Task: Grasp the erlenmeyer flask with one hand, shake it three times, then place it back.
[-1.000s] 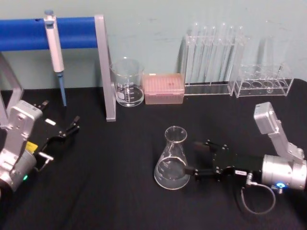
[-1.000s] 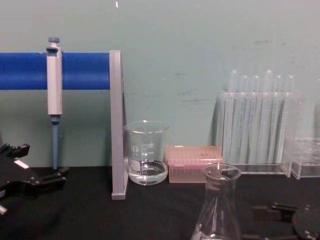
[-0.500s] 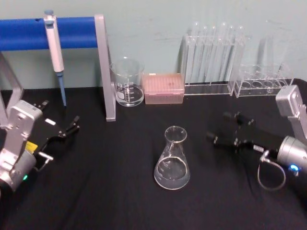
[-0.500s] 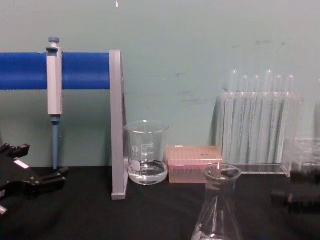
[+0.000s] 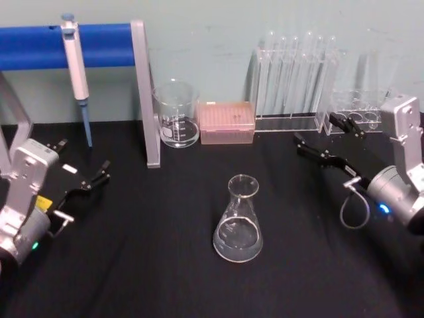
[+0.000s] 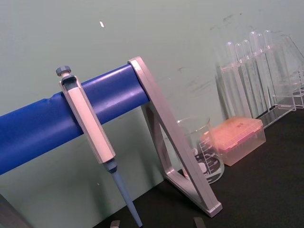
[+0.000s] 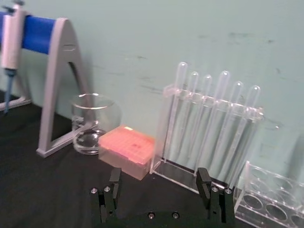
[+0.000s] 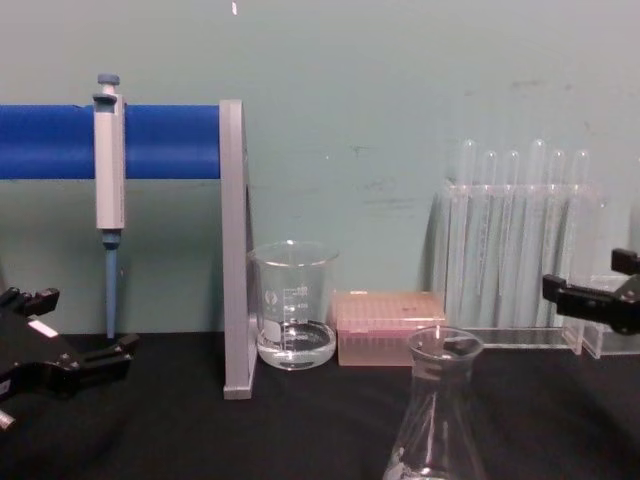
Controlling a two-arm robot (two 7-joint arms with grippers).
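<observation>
The erlenmeyer flask (image 5: pixel 238 222) stands upright on the black table, free of both grippers, with a little clear liquid in its base. The chest view shows its neck and rim (image 8: pixel 437 400) low in the foreground. My right gripper (image 5: pixel 322 136) is open and hovers well to the flask's right and farther back, near the test tube racks. In the right wrist view its fingers (image 7: pixel 114 183) stand wide apart with nothing between them. It enters the chest view at the right edge (image 8: pixel 592 283). My left gripper (image 5: pixel 83 159) is parked open at the far left (image 8: pixel 85 322).
Along the back wall stand a glass beaker (image 5: pixel 176 116), a pink tip box (image 5: pixel 226 122), a rack of test tubes (image 5: pixel 291 83) and a low clear rack (image 5: pixel 366 114). A pipette (image 5: pixel 76 63) hangs on a blue-barred stand with a grey leg (image 5: pixel 147 99).
My right gripper has let go of the flask and drawn back to the right and up toward the racks. The flask stays where it was. The left arm has not moved.
</observation>
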